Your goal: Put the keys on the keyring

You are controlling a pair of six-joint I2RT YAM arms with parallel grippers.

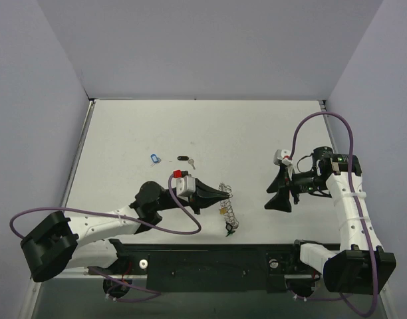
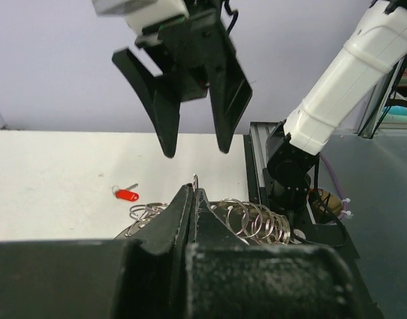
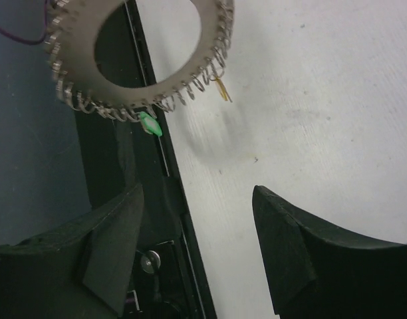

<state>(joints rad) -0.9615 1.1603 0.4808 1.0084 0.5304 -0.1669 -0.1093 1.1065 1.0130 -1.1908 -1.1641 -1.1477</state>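
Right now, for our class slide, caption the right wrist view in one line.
Keyring with a green key and a yellow key at its rim, beyond the open right jaws.

In the right wrist view the keyring (image 3: 74, 63) runs off the top edge, so its far arc is lost, and the green key (image 3: 149, 123) at its lower rim is a soft blur with no blade to make out. From the left wrist the left tool (image 2: 193, 196) fills the bottom of the picture and covers the ring's flat plate, leaving only wire loops (image 2: 257, 222) either side. From above, the blue tag (image 1: 155, 158) and black key (image 1: 185, 159) on the bench (image 1: 257, 133) are too small to read
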